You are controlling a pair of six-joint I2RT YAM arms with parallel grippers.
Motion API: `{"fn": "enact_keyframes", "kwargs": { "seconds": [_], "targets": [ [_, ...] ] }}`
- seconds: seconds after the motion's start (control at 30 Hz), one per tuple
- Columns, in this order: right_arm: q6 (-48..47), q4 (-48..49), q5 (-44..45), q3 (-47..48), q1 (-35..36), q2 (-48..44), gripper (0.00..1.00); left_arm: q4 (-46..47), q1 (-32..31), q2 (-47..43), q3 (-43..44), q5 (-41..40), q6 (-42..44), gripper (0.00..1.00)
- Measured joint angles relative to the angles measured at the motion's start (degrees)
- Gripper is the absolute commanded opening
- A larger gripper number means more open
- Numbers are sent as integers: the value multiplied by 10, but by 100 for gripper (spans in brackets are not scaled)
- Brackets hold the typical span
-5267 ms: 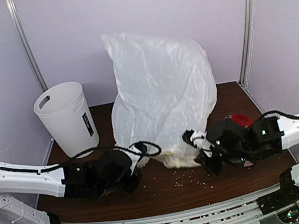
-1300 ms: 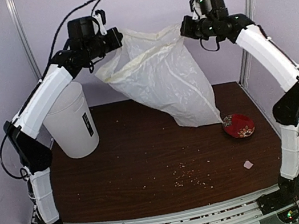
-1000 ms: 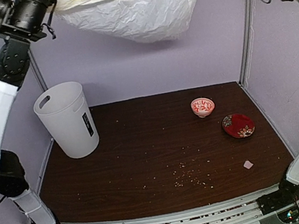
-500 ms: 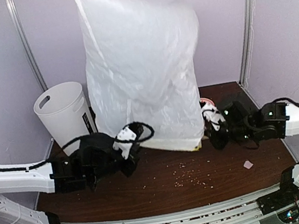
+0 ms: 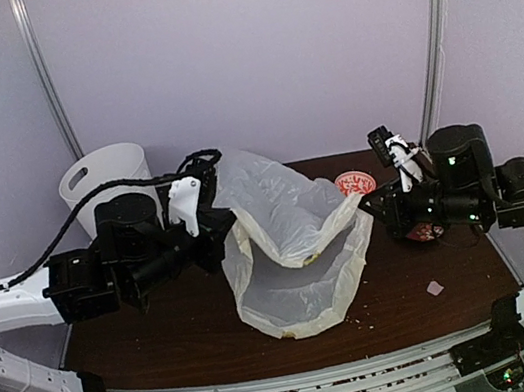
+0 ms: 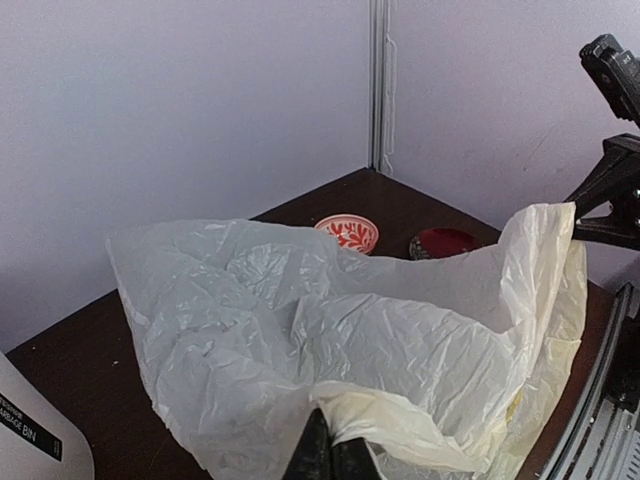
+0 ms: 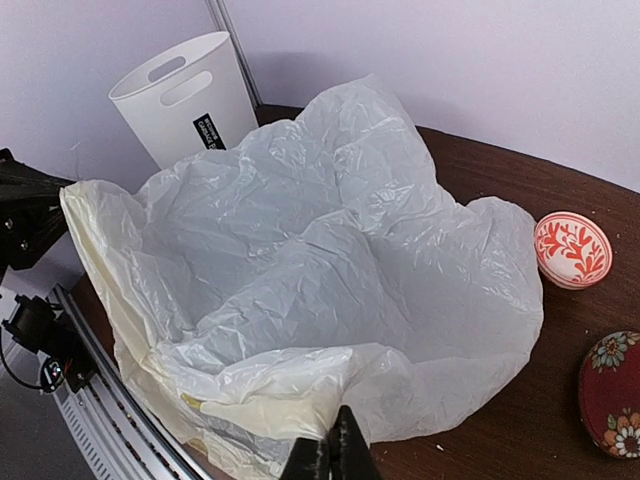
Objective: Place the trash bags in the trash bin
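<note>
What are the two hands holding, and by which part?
Both hold the trash bag: the left hand and the right hand each pinch its cream-tinted rim, on opposite sides.

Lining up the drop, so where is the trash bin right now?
In the top view the trash bin stands at the back left corner of the table, just behind the left hand, which pinches the trash bag lying to its right.

Count: 1 trash bag point(image 5: 292, 252), 1 trash bin point(image 5: 97, 179). 2 small bowls: white bowl point(image 5: 354, 183) with red pattern, red bowl point(image 7: 610, 390). 1 paper scrap point(image 5: 435, 287). 2 grippers: left gripper point(image 6: 330, 462), right gripper point(image 7: 330, 458).
</note>
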Motion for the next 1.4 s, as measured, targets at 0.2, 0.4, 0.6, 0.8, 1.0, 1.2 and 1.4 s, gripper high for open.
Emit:
{"fn": "enact_keyframes", "kwargs": {
  "seconds": [0.2,0.4,0.6,0.8,1.0,1.2,1.4],
  "targets": [
    [46,-66,92,123,-1,24,0,-52,0,6,73,17,17,76],
    [50,-106,229,381,-10,103,0,-89,0,-1,187,47,43,84],
    [-7,-80,294,468,-17,134,0,-146,0,33,365,113,93,93],
    [-15,-101,252,428,-54,194,0,-210,-2,150,532,232,111,96],
    [-13,-132,228,447,-62,243,0,-238,-5,151,490,168,99,96],
    [-45,-70,228,560,-69,214,0,-256,47,42,460,-68,47,86],
    [-51,-23,228,527,-69,167,0,-376,199,-10,479,-163,-63,84]
  ]
}}
